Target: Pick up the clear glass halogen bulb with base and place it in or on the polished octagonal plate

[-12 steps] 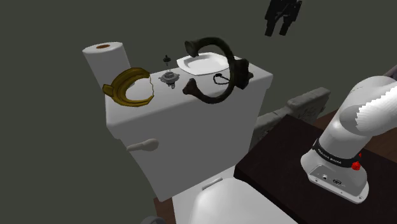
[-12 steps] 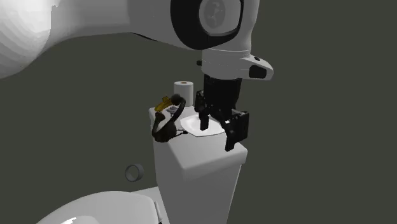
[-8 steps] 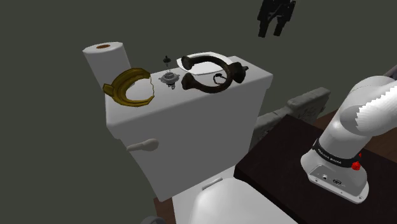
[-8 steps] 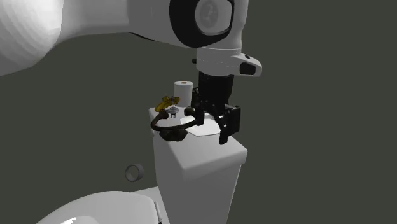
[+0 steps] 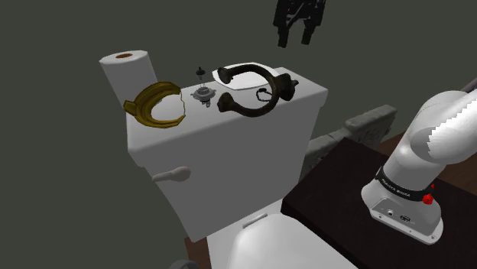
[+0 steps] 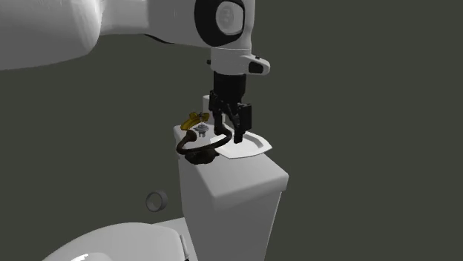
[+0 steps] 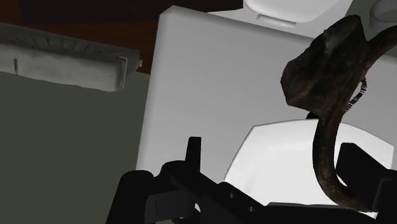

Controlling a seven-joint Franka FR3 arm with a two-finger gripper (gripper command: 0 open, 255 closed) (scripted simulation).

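The halogen bulb (image 5: 202,93) is small and clear, with a metal base. It stands on the white toilet tank lid (image 5: 229,141) between a gold horseshoe-shaped piece (image 5: 157,107) and a dark curved band (image 5: 252,93). That band lies partly over the white octagonal plate (image 5: 243,74). My gripper (image 5: 293,38) hangs open and empty high above the lid, beyond the plate. From the second exterior view the gripper (image 6: 231,132) overlaps the plate (image 6: 243,147), with the bulb (image 6: 202,131) to its left. The wrist view has the gripper (image 7: 273,156) over the plate (image 7: 280,153) and the band (image 7: 331,70).
A toilet paper roll (image 5: 124,65) stands at the lid's far left corner in the shoulder view. The toilet bowl (image 5: 260,244) lies below the tank. A grey block (image 5: 371,122) sits behind my dark stand (image 5: 344,199). A small ring (image 6: 155,201) lies on the floor.
My gripper has moved toward the shoulder view's left and away from the second exterior camera. The dark band, tilted up at first, has dropped flat across the plate.
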